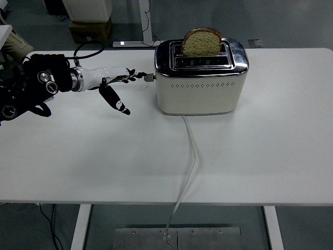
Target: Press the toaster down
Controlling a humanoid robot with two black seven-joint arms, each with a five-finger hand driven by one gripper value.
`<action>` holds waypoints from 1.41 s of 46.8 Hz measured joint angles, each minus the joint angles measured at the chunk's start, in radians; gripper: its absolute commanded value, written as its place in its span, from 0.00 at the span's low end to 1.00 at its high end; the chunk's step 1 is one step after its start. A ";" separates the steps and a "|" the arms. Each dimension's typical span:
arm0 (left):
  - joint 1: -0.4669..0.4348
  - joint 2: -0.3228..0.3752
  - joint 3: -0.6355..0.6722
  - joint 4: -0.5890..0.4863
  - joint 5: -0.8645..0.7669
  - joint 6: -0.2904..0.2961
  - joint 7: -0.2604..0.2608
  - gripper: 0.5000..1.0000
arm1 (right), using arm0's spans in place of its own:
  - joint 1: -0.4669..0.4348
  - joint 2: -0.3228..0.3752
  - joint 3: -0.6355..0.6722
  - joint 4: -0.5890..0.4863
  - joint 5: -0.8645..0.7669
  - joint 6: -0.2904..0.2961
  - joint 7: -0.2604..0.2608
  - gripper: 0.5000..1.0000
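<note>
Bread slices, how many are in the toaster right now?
1. A single bread slice stands up out of the back slot of the toaster. The front slot looks empty, though a slice sunk deep inside could be hidden.
</note>
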 measured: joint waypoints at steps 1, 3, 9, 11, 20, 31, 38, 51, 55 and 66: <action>0.001 -0.001 0.000 0.003 0.000 0.000 0.000 1.00 | 0.000 0.000 0.000 0.000 0.000 0.000 0.000 1.00; 0.002 -0.006 0.000 0.009 0.000 0.000 0.000 1.00 | 0.000 0.000 0.000 0.000 0.000 0.000 0.000 1.00; 0.003 -0.027 0.000 0.034 -0.001 0.000 0.000 1.00 | -0.001 0.000 0.000 -0.001 0.000 0.000 0.000 1.00; 0.004 -0.032 0.000 0.041 0.000 0.000 -0.002 1.00 | -0.001 0.000 0.000 -0.001 0.000 0.000 0.000 1.00; 0.012 -0.041 -0.001 0.047 -0.004 0.002 -0.010 1.00 | -0.002 0.000 0.000 -0.002 0.000 0.000 0.000 1.00; 0.031 -0.042 -0.002 0.048 -0.030 0.003 -0.013 1.00 | -0.006 0.000 0.000 -0.001 0.000 -0.001 0.000 1.00; 0.054 -0.050 -0.002 0.054 -0.031 0.017 -0.015 1.00 | -0.007 0.000 0.000 -0.001 0.000 -0.002 0.000 1.00; 0.086 -0.062 -0.002 0.075 -0.037 0.047 -0.037 1.00 | -0.029 0.000 0.000 -0.002 0.000 -0.002 0.000 1.00; 0.086 -0.062 -0.002 0.087 -0.043 0.057 -0.063 1.00 | -0.029 0.000 0.000 -0.002 0.000 -0.002 0.000 1.00; 0.109 -0.076 -0.003 0.128 -0.045 0.063 -0.098 1.00 | -0.034 0.000 0.000 0.000 0.000 -0.002 0.000 1.00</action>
